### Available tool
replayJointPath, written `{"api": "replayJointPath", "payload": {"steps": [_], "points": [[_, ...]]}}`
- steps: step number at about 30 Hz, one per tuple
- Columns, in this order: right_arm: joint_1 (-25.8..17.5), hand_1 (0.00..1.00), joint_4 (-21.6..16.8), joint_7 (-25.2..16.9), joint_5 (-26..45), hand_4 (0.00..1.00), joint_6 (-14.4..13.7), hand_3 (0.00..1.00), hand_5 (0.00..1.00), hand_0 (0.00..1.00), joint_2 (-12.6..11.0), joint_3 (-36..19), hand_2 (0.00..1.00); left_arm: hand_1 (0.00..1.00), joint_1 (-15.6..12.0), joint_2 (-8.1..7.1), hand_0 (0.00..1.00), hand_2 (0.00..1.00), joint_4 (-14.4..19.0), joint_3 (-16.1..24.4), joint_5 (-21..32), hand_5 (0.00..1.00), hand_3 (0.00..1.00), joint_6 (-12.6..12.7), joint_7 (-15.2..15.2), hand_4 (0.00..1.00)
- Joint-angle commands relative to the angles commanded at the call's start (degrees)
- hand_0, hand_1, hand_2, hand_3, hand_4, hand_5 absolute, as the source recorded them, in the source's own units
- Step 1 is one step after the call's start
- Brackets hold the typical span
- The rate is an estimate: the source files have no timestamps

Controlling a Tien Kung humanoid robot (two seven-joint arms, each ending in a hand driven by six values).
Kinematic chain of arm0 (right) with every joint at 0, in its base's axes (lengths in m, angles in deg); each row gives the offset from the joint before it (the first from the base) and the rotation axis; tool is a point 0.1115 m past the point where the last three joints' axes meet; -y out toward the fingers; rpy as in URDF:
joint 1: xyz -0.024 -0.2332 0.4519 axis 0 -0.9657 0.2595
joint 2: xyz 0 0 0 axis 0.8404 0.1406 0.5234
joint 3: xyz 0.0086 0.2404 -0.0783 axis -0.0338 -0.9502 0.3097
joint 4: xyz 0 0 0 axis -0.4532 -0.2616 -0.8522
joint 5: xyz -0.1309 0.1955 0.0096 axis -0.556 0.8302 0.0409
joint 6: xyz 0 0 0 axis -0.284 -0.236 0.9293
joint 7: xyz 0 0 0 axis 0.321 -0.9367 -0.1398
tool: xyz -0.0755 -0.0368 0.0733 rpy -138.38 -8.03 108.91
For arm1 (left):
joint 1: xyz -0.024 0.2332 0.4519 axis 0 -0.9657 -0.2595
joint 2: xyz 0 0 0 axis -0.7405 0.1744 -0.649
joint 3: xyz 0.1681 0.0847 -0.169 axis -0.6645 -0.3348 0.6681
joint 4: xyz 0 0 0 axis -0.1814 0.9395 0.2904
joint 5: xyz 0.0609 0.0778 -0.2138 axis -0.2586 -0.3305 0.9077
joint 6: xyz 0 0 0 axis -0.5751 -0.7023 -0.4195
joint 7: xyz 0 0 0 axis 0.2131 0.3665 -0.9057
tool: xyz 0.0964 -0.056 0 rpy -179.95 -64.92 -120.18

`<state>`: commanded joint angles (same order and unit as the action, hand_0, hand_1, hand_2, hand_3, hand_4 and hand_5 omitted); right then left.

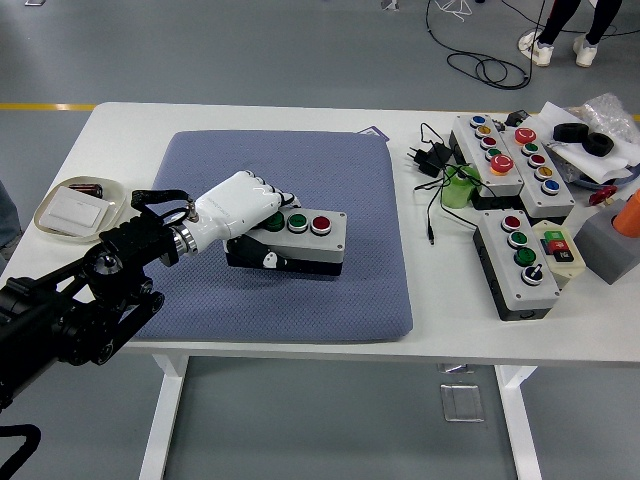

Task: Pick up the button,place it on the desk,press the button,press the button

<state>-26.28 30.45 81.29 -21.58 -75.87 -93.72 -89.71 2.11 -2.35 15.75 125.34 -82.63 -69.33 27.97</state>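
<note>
I am setting the button box (300, 240) down on the blue mat (340, 290), my left hand (240, 208) gripping its left end. Next, I judge, comes releasing and pressing a button.

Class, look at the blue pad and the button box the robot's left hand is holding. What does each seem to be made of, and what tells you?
Blue pad: probably soft fabric or foam; its matte surface shows a fine dotted weave and rounded, cushion-like edges.

Button box: likely hard plastic, with a smooth light grey top, black base and glossy red and green caps.

Left hand: smooth white shell, apparently plastic.
</note>
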Motion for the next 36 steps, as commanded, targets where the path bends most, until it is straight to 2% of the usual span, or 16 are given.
{"api": "replayJointPath", "payload": {"steps": [7,12,21,22,27,28,33,34,36], "points": [[0.03,0.639,0.0,0.0,-0.1,0.387,0.02,0.584,0.241,0.648,0.03,-0.01,0.671,0.062,-0.37,0.36,0.148,0.074,-1.65,0.89,0.0,0.002,0.18,0.0,-0.22,0.185],[0.02,0.639,0.0,0.0,-0.07,0.387,0.01,0.584,0.241,0.649,0.03,-0.01,0.671,0.065,-0.83,0.26,0.151,0.075,-1.88,1.39,0.0,0.002,0.184,-0.99,-1.62,0.192],[0.04,0.638,0.0,0.0,-0.11,0.386,0.01,0.584,0.242,0.649,0.06,-0.05,0.671,0.069,-1.05,0.24,0.156,0.079,-1.97,1.61,0.0,0.002,0.191,-0.81,-2.0,0.198],[0.06,0.639,0.0,-0.01,-0.12,0.386,0.03,0.585,0.242,0.649,0.05,-0.02,0.671,0.072,-1.05,0.19,0.141,0.104,-1.93,1.66,0.0,0.002,0.241,-0.88,-2.08,0.263],[0.1,0.639,0.0,-0.01,-0.13,0.386,0.04,0.585,0.242,0.649,0.03,-0.03,0.671,0.072,-1.12,0.07,0.141,0.104,-1.78,1.97,0.0,0.002,0.241,-1.34,-2.48,0.263],[0.1,0.639,0.0,0.0,-0.14,0.386,0.05,0.584,0.242,0.649,0.02,-0.03,0.671,0.152,-1.16,0.02,0.134,0.166,-1.71,2.0,0.0,0.002,0.323,-1.54,-2.54,0.354],[0.09,0.639,0.0,0.0,-0.23,0.386,0.08,0.584,0.242,0.649,0.01,-0.06,0.671,0.152,-1.33,-0.09,0.134,0.166,-1.62,2.04,0.0,0.002,0.323,-2.06,-2.12,0.354],[0.09,0.639,0.0,0.0,-0.27,0.386,0.09,0.585,0.242,0.649,0.02,-0.08,0.671,0.209,-1.34,-0.1,0.16,0.25,-1.61,2.04,0.0,0.002,0.391,-2.02,-2.08,0.387],[0.06,0.639,0.0,0.01,-0.33,0.386,0.09,0.585,0.242,0.649,0.03,-0.14,0.671,0.209,-1.37,-0.11,0.16,0.25,-1.59,2.02,0.0,0.002,0.391,-1.89,-1.97,0.387]]}}
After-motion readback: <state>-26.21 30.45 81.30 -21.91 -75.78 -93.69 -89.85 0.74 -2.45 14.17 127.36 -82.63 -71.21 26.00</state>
